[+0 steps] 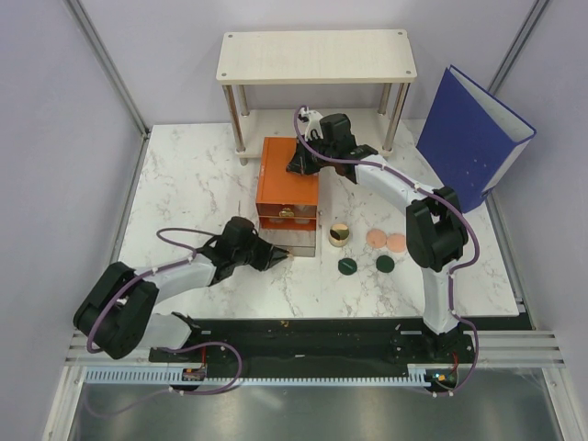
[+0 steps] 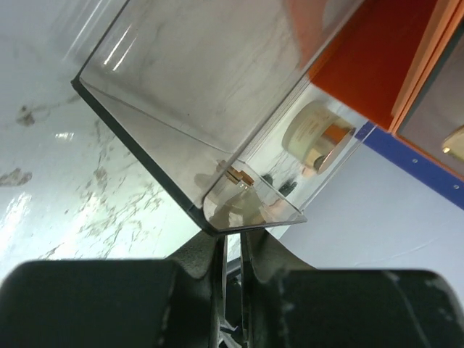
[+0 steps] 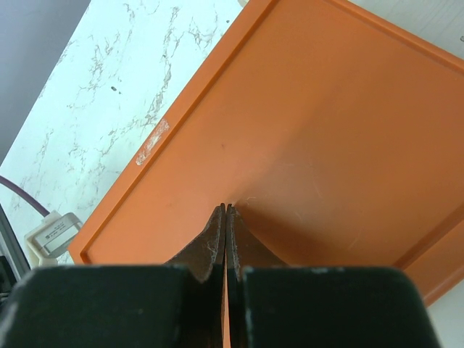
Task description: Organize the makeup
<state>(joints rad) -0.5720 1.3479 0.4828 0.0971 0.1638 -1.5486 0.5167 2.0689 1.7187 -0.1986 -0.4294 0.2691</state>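
On the orange box (image 1: 288, 175), right gripper (image 3: 226, 212) presses closed; left gripper (image 2: 230, 239) pinches a corner of the clear drawer (image 2: 181, 116).

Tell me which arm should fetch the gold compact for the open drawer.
Right. The gold compact lies right of the orange box, on the right arm's side; the right gripper merely rests shut on the box top. The left gripper is shut on a corner of the clear drawer.
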